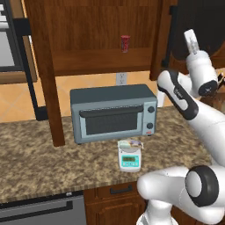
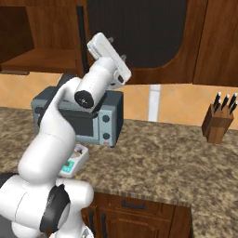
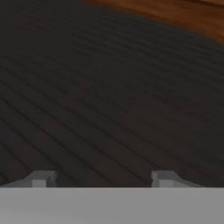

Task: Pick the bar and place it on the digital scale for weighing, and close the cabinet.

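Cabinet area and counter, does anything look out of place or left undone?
Yes: the cabinet stands open, a red can showing on its shelf. The bar already lies on the digital scale, slightly overhanging the platter.

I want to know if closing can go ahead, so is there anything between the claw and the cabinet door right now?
Nothing visible does. The claw faces the dark arched panel of the cabinet door close up, with its fingertips apart and bare panel ahead of them. The bar already lies on the digital scale.
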You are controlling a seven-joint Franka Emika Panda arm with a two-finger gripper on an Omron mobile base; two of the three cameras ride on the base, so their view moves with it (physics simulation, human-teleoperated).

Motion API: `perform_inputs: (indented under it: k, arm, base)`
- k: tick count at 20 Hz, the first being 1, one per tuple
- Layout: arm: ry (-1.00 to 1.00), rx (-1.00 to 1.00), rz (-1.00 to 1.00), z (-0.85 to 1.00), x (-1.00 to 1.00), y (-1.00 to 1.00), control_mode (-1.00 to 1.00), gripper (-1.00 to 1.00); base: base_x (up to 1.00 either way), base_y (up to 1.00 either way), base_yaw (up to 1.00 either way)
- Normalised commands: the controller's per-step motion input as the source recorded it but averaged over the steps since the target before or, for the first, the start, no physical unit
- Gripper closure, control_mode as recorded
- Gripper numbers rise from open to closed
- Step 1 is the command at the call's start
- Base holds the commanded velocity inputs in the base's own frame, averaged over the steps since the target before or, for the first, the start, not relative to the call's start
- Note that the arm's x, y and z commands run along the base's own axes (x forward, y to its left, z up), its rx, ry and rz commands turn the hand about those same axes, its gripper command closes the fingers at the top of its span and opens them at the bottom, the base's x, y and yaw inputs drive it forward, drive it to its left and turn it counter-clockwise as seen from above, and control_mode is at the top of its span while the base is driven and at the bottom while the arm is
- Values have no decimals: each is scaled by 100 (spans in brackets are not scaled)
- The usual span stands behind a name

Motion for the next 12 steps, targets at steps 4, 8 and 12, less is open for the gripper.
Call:
perform_inputs:
  k: [4, 8, 12]
  arm:
    - [34, 20, 27, 0, 84, 0, -100, -100]
    - [15, 4, 11, -5, 72, 0, -100, -100]
    - [0, 5, 11, -58, 100, 0, -100, -100]
  base:
    - [0, 0, 0]
    - [0, 0, 0]
    - [0, 0, 0]
